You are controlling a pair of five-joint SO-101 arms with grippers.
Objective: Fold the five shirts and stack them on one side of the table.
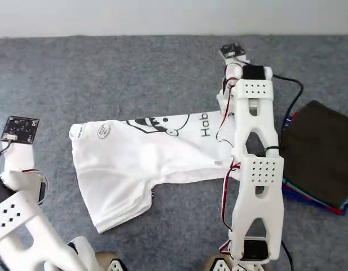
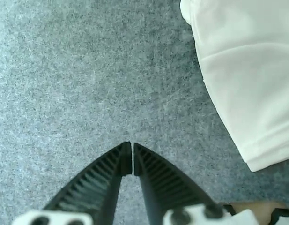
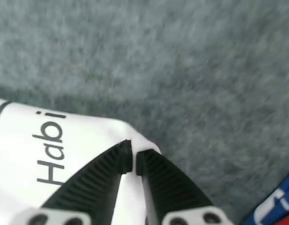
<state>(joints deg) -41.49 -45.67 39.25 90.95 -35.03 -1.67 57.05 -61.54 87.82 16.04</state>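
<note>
Grey tabletop [image 1: 134, 73], white shirt [image 1: 134, 164] (half-folded), shirt stack [image 1: 317, 152] nearby.

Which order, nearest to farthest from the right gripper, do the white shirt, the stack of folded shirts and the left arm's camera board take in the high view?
1. The white shirt, its printed corner at the right gripper.
2. The stack of folded shirts, on the right side.
3. The left arm's camera board, far left.

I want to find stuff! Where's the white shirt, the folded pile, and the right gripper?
white shirt [image 1: 134, 164], high view, middle of its body.
folded pile [image 1: 319, 149], high view, dark top shirt.
right gripper [image 3: 133, 157], right wrist view, between its fingertips.
</note>
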